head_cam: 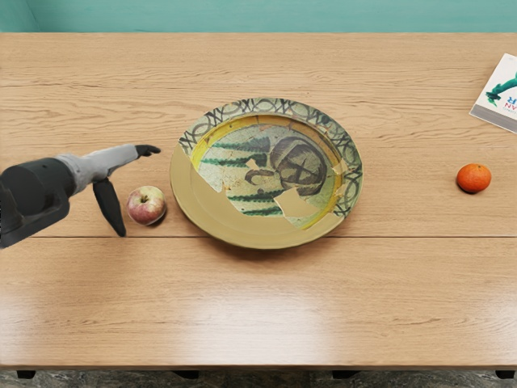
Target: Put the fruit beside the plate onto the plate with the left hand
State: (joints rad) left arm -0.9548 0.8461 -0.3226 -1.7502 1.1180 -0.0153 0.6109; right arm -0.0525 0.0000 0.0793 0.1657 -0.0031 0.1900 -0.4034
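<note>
left hand spread wide, held nothing, beside apple | apple judged light, rigid, smooth, round | best gripped across its sides

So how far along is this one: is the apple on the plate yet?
Done: nothing yet; the red-yellow apple sits on the wooden table, just left of the patterned round plate. In hand: the grey left hand is beside the apple, fingers spread, not gripping it. Left: grasp, lift, set it on the plate.
</note>
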